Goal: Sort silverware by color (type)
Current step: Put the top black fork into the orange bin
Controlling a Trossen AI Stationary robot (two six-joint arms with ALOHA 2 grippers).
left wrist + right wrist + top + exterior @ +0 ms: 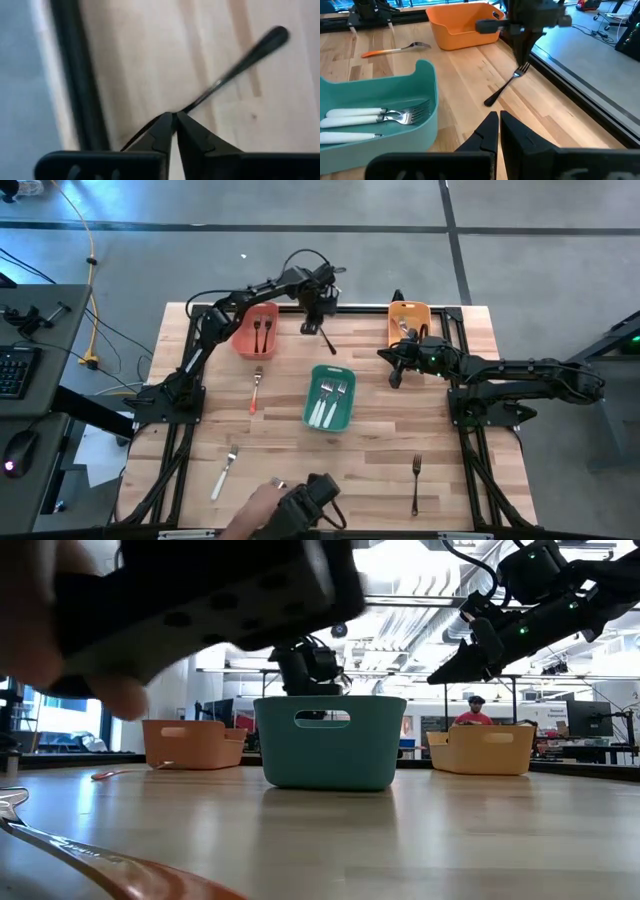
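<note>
My left gripper is at the table's far edge, almost shut and empty above a dark-handled fork. The right wrist view shows this gripper and fork too. My right gripper hangs shut and empty beside the orange bin. The teal bin holds white-handled forks. In the salmon bin lie dark-handled forks. On the table lie an orange-handled fork, a white-handled fork and another dark fork. My left gripper is over the dark fork's head end with nothing between the two fingers, coming from above and pointing down. The fork is below the fingers, its handle running away from them. Whether the handle's free end touches the tabletop, I cannot tell.
A person's hand holding a dark device reaches over the table's near edge and fills the upper left of the low view. An orange-handled utensil lies right before the low camera. Bare wood stretches between the teal bin and the near edge.
</note>
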